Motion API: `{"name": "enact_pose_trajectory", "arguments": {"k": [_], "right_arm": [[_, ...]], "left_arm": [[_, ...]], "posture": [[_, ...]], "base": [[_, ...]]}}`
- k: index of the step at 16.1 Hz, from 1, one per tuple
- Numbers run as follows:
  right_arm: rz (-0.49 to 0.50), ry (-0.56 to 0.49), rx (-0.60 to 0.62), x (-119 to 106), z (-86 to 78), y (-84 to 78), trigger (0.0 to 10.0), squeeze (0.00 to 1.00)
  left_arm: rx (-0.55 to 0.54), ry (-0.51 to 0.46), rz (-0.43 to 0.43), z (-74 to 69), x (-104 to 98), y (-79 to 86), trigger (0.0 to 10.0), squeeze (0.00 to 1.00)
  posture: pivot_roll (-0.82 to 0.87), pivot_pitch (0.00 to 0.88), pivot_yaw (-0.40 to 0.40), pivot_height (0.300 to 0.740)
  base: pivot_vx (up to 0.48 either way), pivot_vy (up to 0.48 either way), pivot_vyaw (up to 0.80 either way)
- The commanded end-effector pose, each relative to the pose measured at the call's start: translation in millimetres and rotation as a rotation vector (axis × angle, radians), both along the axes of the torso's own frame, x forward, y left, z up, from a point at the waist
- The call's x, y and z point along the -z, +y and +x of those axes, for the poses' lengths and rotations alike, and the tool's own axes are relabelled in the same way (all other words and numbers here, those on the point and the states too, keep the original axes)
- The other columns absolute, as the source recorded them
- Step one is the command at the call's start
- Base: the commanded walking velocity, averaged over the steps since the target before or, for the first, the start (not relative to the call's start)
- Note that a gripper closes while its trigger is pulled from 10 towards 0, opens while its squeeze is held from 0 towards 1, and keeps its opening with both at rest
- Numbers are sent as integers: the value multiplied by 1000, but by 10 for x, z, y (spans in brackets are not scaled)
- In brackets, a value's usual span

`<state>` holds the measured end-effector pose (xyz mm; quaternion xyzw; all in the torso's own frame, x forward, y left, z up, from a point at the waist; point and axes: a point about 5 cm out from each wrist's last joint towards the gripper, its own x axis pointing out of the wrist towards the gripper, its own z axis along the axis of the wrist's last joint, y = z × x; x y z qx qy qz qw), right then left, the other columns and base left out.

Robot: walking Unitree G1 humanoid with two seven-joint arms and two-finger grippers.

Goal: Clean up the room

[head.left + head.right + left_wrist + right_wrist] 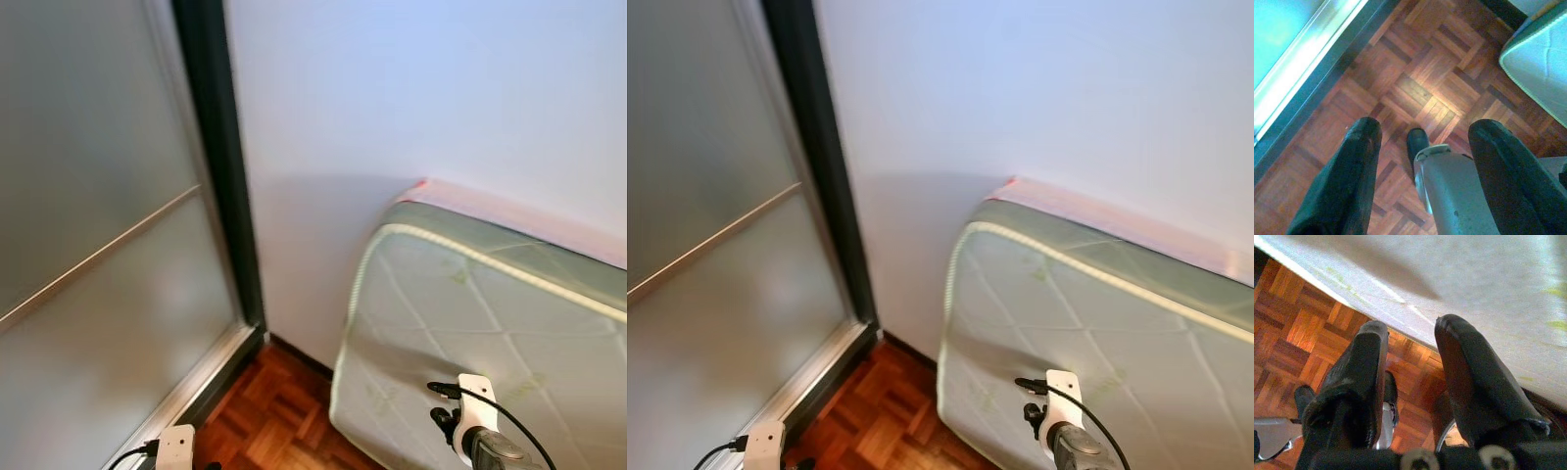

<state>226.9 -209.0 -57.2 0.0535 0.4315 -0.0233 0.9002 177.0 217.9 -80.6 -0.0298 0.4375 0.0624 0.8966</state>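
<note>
Both pincers empty, hanging over parquet floor (1415, 83): left pincer (1425, 147) wide open, right pincer (1410, 340) apart; mattress (490, 323) at 2 o'clock, apparently leaning on wall (411, 98).

A quilted mattress (490, 323) stands on edge, leaning against a white wall (411, 88). A frosted sliding door (88, 245) with a dark frame (220, 157) meets the wall at the corner, above parquet floor (1415, 83).

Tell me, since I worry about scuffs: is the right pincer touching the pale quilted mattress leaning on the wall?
Apart. In the right wrist view the right pincer hangs open over parquet floor, beside the mattress.
</note>
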Motion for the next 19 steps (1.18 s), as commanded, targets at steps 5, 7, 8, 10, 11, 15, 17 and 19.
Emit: {"name": "enact_pose_trajectory", "arguments": {"k": [5, 7, 8, 10, 11, 15, 17, 19], "right_arm": [[-16, 19, -8, 10, -11, 2, 10000, 0], [-8, 18, 27, 14, -14, 2, 10000, 0], [13, 12, 85, 20, -21, 1, 10000, 0], [19, 10, 99, 20, -22, 0, 10000, 0], [26, 9, 100, 20, -21, 3, 10000, 0], [21, 17, 81, 19, -21, 1, 10000, 0], [20, 20, 83, 21, -23, 0, 10000, 0], [19, 24, 85, 23, -26, 0, 10000, 0]], "left_arm": [[18, 27, 14, -50, 22, 23, 10000, 0], [28, 35, 38, -48, 19, 37, 10000, 0], [27, 34, 35, -47, 19, 37, 10000, 0], [25, 34, 34, -46, 18, 37, 10000, 0], [23, 34, 33, -46, 19, 36, 10000, 0], [28, 39, 33, -48, 22, 31, 10000, 0], [35, 42, 35, -48, 22, 30, 10000, 0], [2, 37, 14, -56, 26, 28, 10000, 0]], "posture": [[-6, 0, -26, 740], [-2, 0, -24, 740], [0, 0, -23, 740], [1, 0, -23, 740], [1, 0, -23, 740], [2, 0, -25, 740], [0, 0, -25, 740], [2, 0, -26, 740]], "base": [[0, 0, -751], [0, 0, -738], [0, 0, -738], [0, 0, -738], [0, 0, -738], [0, 0, -738], [0, 0, -738], [0, 0, -738]]}}
